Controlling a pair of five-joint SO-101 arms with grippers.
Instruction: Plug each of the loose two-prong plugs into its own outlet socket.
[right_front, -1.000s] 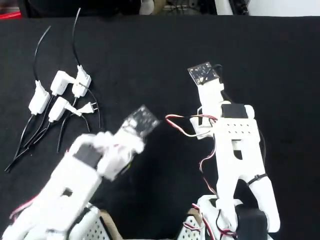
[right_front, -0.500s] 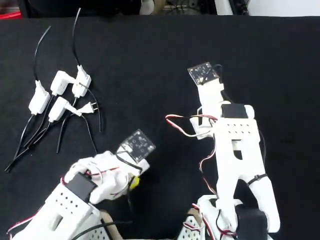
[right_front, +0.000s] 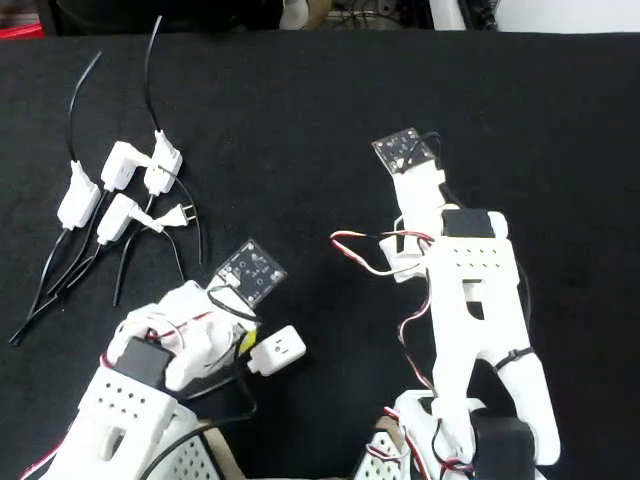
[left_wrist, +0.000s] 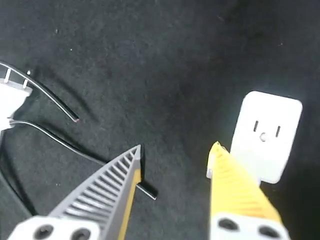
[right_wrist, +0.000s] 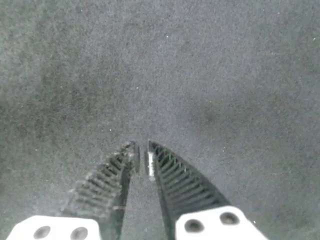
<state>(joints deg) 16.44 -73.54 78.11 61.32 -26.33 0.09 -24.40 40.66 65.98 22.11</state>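
Observation:
A loose white outlet socket (right_front: 277, 350) lies face up near the table's front, also seen in the left wrist view (left_wrist: 267, 132). My left gripper (left_wrist: 176, 149) stands open just beside it, the yellow finger (left_wrist: 230, 185) against the socket's edge and nothing between the fingers. At the far left lies a cluster of white plugs and sockets (right_front: 120, 190) on black cables, with one two-prong plug (right_front: 180, 215) pointing right; a plug's prongs (left_wrist: 10, 82) show in the left wrist view too. My right gripper (right_wrist: 141, 155) hangs shut and empty over bare cloth mid-table.
Black cloth covers the table (right_front: 560, 120). Thin black cables (right_front: 60, 270) trail from the cluster toward the front left. The right arm (right_front: 470, 290) stands at centre right with red and white wires (right_front: 360, 255) looping to its left. Clutter sits beyond the far edge.
My left arm has shifted slightly left. The white socket, unseen before, now lies uncovered beside its yellow finger. The right arm has barely moved.

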